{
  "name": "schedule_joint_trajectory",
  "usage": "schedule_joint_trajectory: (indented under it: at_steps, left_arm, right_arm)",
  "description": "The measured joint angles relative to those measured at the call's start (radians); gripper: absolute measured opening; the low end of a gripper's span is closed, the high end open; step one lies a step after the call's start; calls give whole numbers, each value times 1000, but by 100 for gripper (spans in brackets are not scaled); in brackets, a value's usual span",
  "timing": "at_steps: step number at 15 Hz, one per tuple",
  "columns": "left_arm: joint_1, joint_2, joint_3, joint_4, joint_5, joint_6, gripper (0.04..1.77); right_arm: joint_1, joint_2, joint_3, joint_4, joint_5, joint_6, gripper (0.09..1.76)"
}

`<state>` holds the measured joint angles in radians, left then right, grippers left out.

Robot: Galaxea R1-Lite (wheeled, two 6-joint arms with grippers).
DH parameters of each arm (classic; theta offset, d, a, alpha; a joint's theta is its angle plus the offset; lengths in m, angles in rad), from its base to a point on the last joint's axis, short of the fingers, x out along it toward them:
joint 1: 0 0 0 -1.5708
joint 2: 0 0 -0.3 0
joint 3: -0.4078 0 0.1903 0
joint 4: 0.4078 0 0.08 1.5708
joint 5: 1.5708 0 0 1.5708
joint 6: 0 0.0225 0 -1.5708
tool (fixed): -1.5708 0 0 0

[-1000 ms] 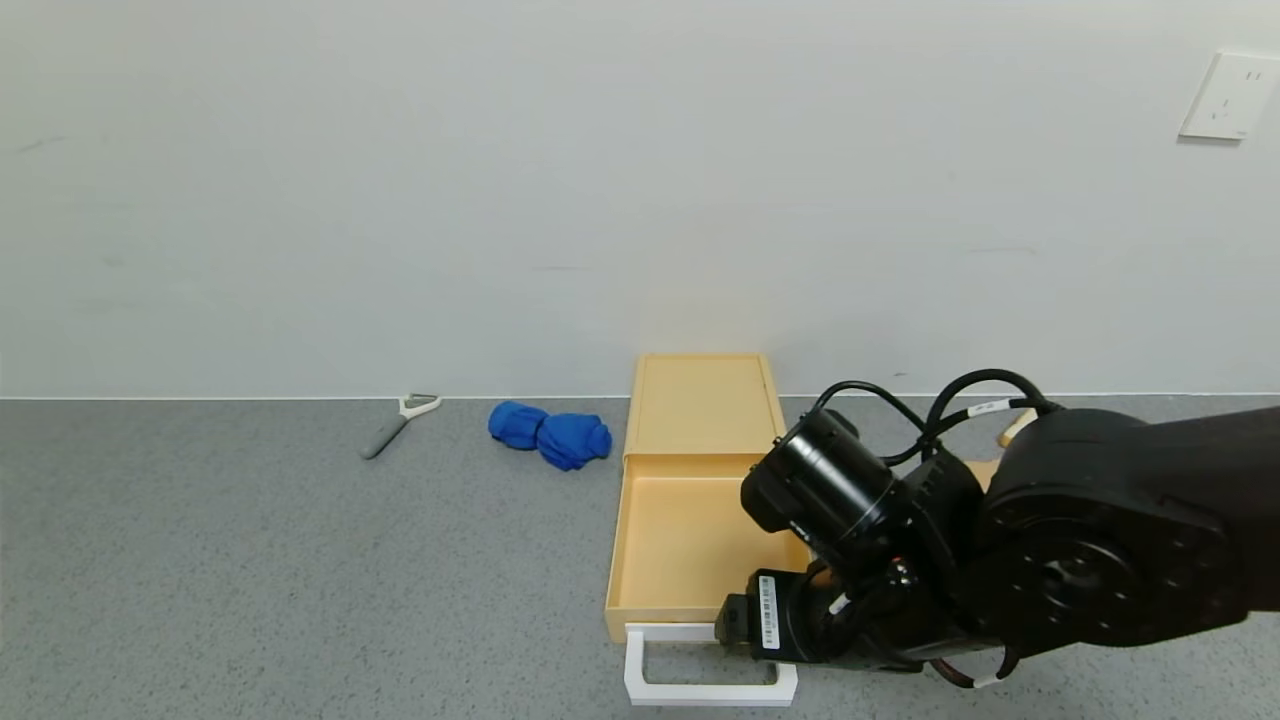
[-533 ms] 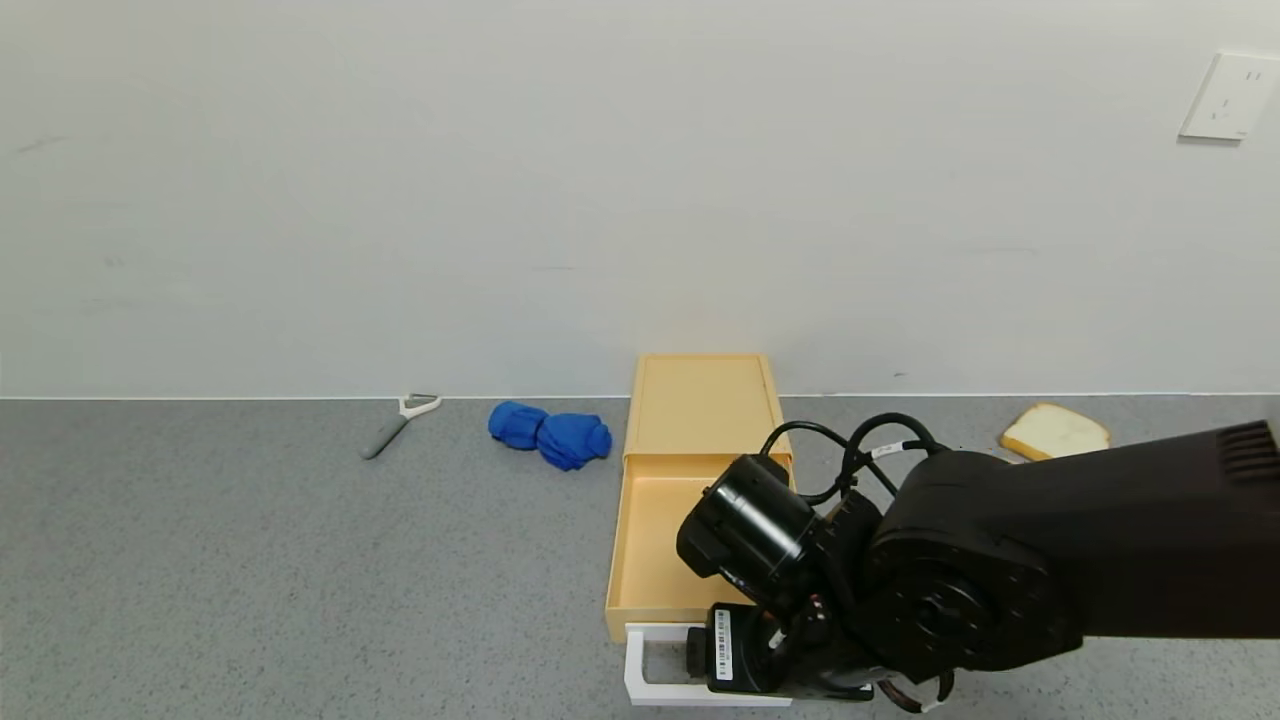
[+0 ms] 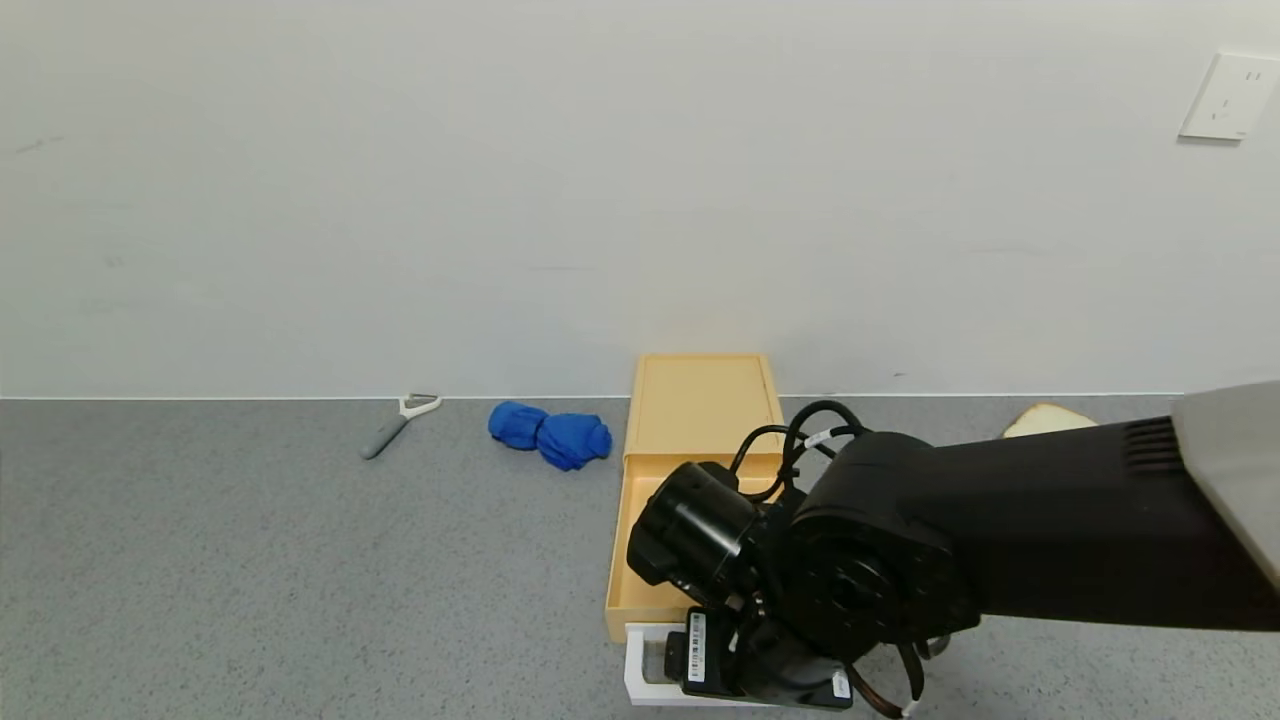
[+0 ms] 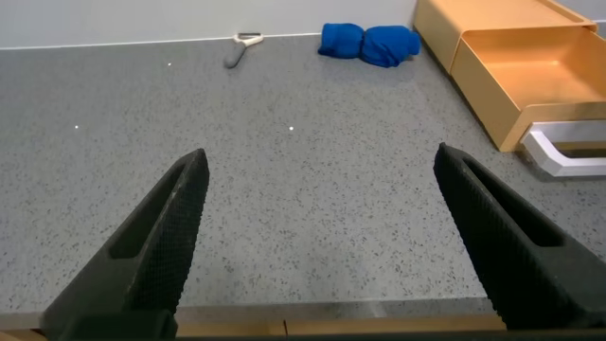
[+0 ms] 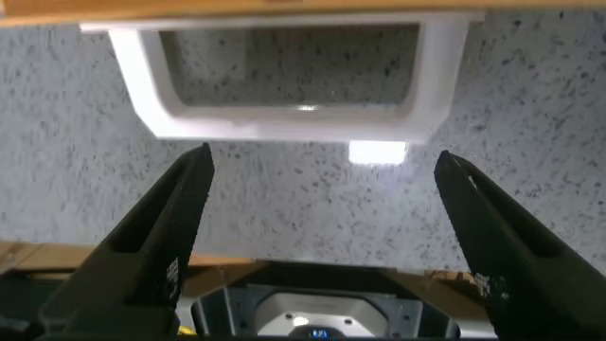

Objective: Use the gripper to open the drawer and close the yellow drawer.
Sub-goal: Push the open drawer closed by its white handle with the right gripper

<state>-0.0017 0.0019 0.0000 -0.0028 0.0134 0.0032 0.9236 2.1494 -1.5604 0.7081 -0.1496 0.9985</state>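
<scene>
Right gripper (image 5: 317, 227) low, fingers (image 5: 166, 237) spread wide.

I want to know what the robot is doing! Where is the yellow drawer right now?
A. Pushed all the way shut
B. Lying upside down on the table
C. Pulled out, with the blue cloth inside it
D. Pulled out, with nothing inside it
D: the drawer sticks out of its yellow box, its bare floor showing; the right gripper faces the white handle with open fingers.

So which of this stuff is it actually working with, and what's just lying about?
In use:
- drawer, pulled out of its yellow box
- white handle
- right gripper, open, facing the handle

Lying about:
- blue cloth
- peeler
- bread slice
- left gripper, open, off to the side
</scene>
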Motion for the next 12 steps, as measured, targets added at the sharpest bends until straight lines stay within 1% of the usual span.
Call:
schedule_joint_trajectory:
  at_steps: [2,4,7,12]
  left_arm:
    - [0,0,0,0,0,0,172]
    - [0,0,0,0,0,0,172]
    - [0,0,0,0,0,0,172]
    - [0,0,0,0,0,0,172]
  right_arm:
    - [10,32,-20,1,-22,34,171]
    - [20,51,-26,-3,-27,40,171]
    - [27,62,-26,-6,-74,60,171]
    - [31,63,-28,-11,-68,74,171]
